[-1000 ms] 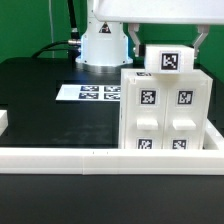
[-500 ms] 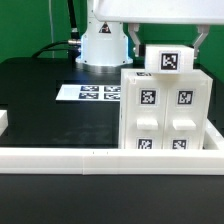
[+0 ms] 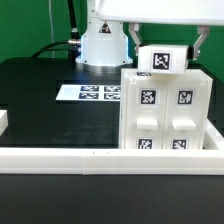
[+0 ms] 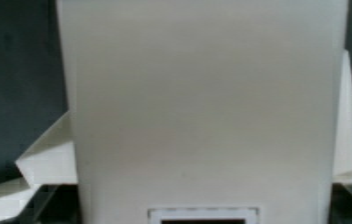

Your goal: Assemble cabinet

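The cabinet (image 3: 165,110) is a large white box with black-and-white tags on its front, standing at the exterior view's right. On top of it sits a small white tagged block (image 3: 165,60). My gripper (image 3: 166,50) is shut on this block, one finger (image 3: 133,42) on each side of it. In the wrist view the block's plain white face (image 4: 199,110) fills most of the picture, with a tag edge (image 4: 199,213) at its far end. My fingertips show at the bottom left and right there.
The marker board (image 3: 92,94) lies flat on the black table behind the cabinet's left side. A long white border rail (image 3: 100,160) runs along the front. The arm's white base (image 3: 100,45) stands at the back. A small white piece (image 3: 4,122) shows at the left edge.
The tagged block and my gripper have turned slightly in place over the cabinet's top. The cabinet has not moved.
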Tool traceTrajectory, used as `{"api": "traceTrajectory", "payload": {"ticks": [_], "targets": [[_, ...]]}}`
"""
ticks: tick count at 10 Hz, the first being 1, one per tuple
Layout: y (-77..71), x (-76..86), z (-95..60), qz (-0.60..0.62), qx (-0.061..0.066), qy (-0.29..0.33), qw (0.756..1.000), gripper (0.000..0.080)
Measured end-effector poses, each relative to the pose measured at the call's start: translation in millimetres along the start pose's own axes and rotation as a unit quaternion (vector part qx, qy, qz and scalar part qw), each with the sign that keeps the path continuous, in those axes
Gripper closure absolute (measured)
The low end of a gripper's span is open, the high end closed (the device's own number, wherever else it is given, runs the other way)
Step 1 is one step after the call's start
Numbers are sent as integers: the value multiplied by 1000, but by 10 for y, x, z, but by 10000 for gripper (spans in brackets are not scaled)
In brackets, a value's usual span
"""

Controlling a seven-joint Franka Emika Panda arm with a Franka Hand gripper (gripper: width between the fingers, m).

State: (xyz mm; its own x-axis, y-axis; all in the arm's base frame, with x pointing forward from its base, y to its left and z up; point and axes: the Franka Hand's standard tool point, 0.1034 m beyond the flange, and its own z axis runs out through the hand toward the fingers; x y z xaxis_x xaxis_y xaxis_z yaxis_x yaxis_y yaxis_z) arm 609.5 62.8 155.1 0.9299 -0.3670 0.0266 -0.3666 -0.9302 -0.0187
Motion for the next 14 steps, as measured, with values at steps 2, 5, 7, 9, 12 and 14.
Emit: {"api": "traceTrajectory", "payload": {"ticks": [2, 5, 7, 9, 12, 14], "targets": [[-11, 5, 3, 77, 7, 6, 997, 239], [-21, 6, 5, 190, 16, 2, 982, 239], [-28, 8, 6, 252, 19, -1, 968, 239], [-36, 7, 7, 301, 20, -2, 953, 239], [-63, 9, 10, 405, 31, -9, 914, 239], [-87, -3, 12, 478, 31, -13, 878, 239]]}}
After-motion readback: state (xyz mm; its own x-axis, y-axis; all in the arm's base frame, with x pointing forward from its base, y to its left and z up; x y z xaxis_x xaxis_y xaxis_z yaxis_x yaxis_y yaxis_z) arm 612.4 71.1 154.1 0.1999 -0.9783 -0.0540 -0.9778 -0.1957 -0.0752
